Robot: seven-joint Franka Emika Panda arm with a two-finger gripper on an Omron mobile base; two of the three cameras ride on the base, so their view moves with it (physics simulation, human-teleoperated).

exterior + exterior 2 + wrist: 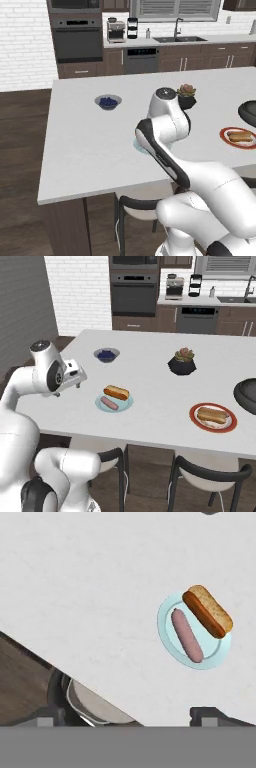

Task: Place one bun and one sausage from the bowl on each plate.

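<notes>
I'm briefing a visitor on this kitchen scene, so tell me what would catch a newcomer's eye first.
The white robot arm with dark joints looms over the near left edge of the long pale grey island counter. Next comes the food: a pale blue round plate near the counter's front holds a golden-brown bun beside a pinkish sausage, and to its right a white plate with a red-orange rim holds another bun. A spiky plant in a black faceted pot stands behind them.

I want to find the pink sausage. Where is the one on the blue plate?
The sausage lies on the pale blue plate at the counter's near edge, in the right base view, beside the bun and on its near side.
</notes>
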